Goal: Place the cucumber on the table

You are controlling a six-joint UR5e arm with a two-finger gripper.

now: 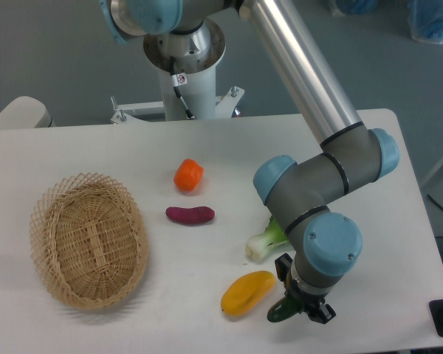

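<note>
Gripper (304,304) seen low at near table (96,140) edge | cucumber (282,311) apparently clasped, only its dark end shown beside yellow vegetable (247,292) | finger opening cannot be told (wrist hides it) | release judged outstanding | basket (88,240) empty

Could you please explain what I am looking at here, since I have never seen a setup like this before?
This is a single robot arm bolted at the far edge of a white table, photographed by one fixed camera looking down from the front. At the arm's tip is a black two-finger claw, closed on a dark green cucumber, mostly hidden. On the table lie an empty wicker basket, an orange vegetable, a purple vegetable, a yellow one and a leafy bok choy.
</note>
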